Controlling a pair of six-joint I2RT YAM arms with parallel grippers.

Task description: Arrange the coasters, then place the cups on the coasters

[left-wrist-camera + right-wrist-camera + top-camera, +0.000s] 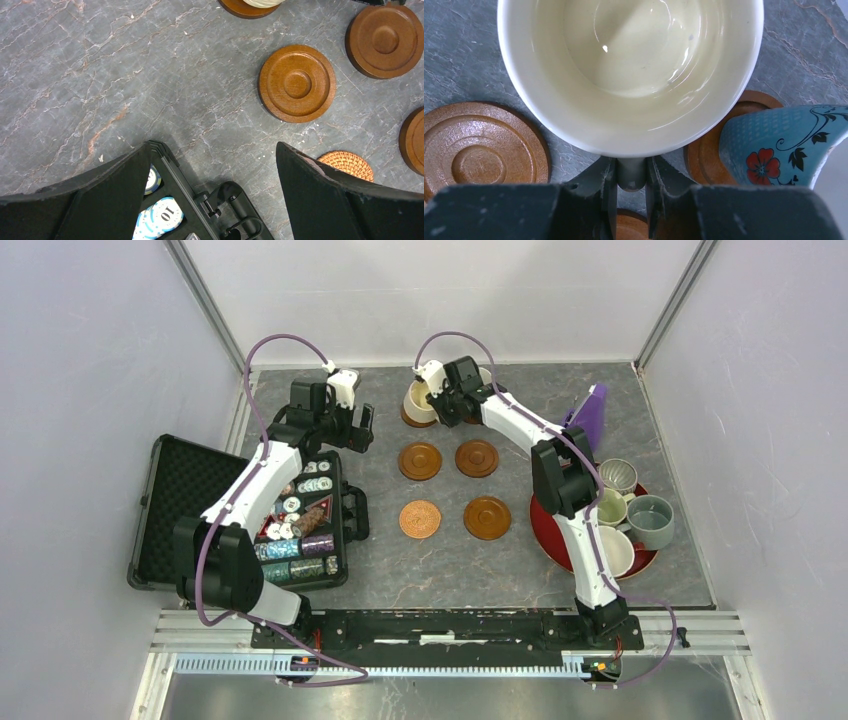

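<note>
- Four bare coasters on table
- right fingers pinch cream cup handle, cup over a far coaster
- left fingers wide, empty

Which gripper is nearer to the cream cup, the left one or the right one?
Right. The right gripper is shut on the handle of the cream cup; the left gripper hangs open to the cup's left, apart from it.

Bright, even overhead light casts soft shadows; small glare spots glint inside the cream cup.
</note>
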